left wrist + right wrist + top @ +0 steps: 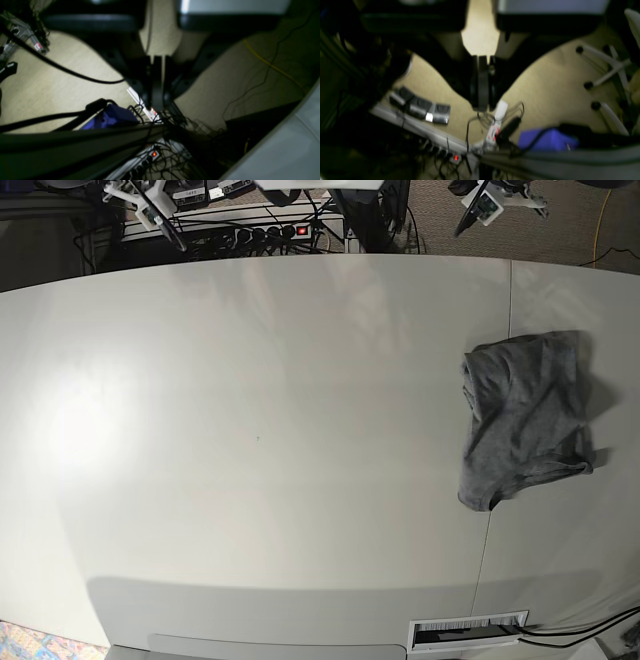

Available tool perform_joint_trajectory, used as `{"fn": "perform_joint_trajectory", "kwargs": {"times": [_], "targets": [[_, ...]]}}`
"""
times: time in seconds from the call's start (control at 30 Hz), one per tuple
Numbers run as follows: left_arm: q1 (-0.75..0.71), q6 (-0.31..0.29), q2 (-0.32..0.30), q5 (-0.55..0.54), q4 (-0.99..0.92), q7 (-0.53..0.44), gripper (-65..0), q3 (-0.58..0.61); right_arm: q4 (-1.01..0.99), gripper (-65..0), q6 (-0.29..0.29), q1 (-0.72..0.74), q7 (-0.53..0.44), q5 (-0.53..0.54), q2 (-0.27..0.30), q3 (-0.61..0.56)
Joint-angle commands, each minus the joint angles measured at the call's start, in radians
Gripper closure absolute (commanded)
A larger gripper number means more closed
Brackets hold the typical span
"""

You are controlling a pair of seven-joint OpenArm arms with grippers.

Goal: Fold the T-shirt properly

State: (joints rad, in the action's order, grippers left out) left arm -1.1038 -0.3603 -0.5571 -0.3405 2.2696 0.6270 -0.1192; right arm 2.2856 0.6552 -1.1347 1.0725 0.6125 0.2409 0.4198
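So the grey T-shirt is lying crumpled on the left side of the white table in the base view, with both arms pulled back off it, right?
Not quite: the base view shows the T-shirt crumpled on the table's right side, not the left. Both arms are indeed back off it.

Both wrist views are blurred; T-shirt (525, 415) folds hide its sleeves.

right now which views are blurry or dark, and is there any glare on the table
Left wrist view: dim and soft, the shut left gripper a dark shape over floor cables. Right wrist view: dim, more blurred, the right gripper also shut. Base view: sharp and evenly lit, with a bright glare patch on the table at left; the T-shirt casts a soft shadow.
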Motion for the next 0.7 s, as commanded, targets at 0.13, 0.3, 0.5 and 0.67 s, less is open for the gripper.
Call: {"fn": "perform_joint_trajectory", "kwargs": {"times": [0.13, 0.3, 0.5, 0.67], "targets": [[-0.017, 0.031, -0.002, -0.003, -0.09, -0.124, 0.0, -0.004, -0.058, 0.0, 0.006, -0.029, -0.101, -0.082, 0.005, 0.006], [0.055, 0.031, 0.047, -0.002, -0.291, -0.192, 0.0, -0.004, -0.267, 0.0, 0.006, 0.042, -0.18, -0.147, 0.006, -0.022], [0.17, 0.02, 0.125, -0.003, -0.589, -0.252, 0.0, -0.003, -0.558, 0.0, 0.005, 0.205, -0.219, -0.204, 0.006, -0.139], [0.274, 0.019, 0.163, -0.003, -0.806, -0.299, 0.0, -0.003, -0.814, 0.0, 0.005, 0.36, -0.361, -0.356, 0.006, -0.257]]}}
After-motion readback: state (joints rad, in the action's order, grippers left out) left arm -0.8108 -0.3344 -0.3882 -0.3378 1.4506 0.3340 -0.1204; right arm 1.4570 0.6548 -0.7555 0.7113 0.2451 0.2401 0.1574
